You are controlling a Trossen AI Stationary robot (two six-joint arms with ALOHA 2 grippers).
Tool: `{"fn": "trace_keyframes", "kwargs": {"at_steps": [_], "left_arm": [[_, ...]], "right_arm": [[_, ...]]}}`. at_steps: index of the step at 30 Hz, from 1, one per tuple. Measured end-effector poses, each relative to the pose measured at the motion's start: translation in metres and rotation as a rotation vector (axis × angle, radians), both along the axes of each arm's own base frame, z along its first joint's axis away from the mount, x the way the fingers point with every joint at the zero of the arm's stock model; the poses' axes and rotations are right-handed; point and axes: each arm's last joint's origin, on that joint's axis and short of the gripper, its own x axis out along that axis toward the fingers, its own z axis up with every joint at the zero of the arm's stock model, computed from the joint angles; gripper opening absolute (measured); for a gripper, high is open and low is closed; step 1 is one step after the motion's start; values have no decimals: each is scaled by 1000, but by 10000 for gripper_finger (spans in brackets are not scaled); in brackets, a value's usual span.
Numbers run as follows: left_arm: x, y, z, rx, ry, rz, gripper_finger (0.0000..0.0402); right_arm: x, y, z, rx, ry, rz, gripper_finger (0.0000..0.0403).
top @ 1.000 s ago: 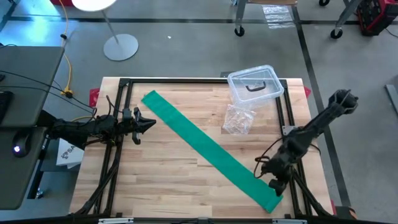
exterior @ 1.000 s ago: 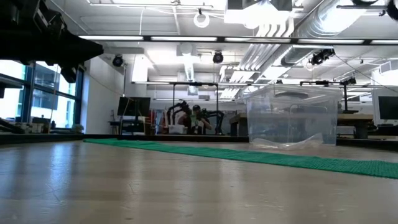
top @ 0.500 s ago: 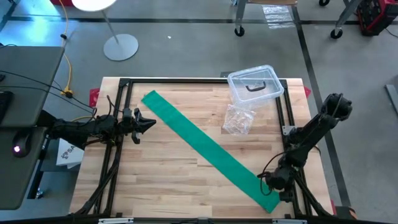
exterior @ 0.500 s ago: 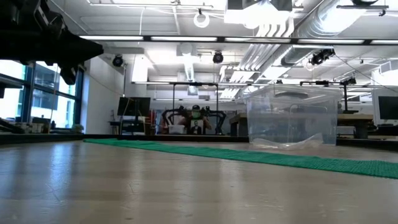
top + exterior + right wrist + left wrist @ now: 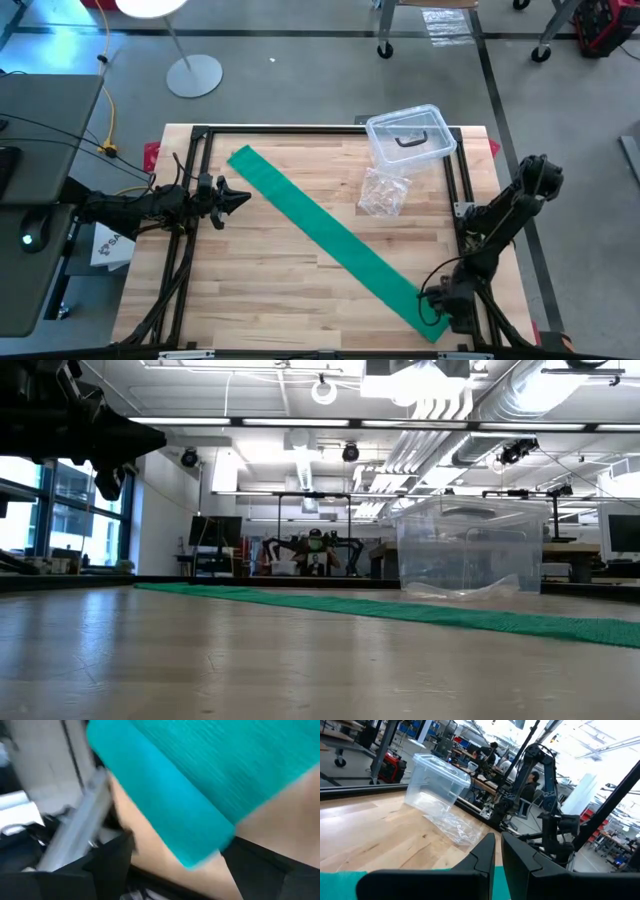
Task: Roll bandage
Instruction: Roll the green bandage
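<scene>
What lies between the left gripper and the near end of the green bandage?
Only bare wooden table, as the high view shows. The left gripper waits beside the bandage near its far end; nothing else sits between.

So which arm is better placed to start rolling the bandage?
Right. Its open tool is at the bandage's near end, with the strip end between its fingers in the wrist view. The left tool waits shut beside the far end.

The bandage (image 5: 335, 241) lies diagonally across the table (image 5: 260, 285), dividing the bare wood. The near-left area is open. A plastic box (image 5: 409, 135) and a plastic bag (image 5: 383, 192) occupy the far-right area.
</scene>
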Motion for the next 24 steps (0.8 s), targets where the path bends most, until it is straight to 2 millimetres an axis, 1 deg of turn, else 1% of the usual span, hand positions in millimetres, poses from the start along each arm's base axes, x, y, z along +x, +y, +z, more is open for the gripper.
{"fn": "trace_keyframes", "kwargs": {"at_steps": [5,11,16,20,24], "left_arm": [[0,0,0,0,0,0,28],[0,0,0,0,0,0,28],[0,0,0,1,0,0,28],[0,0,0,1,0,0,28],[0,0,0,0,0,0,28]], "right_arm": [[-3,8,7,46,-81,-74,288],[-11,17,10,74,-95,-180,286],[-24,22,10,67,-71,-267,286],[-31,24,9,56,-88,-382,286],[-34,27,1,36,-78,-442,286]]}}
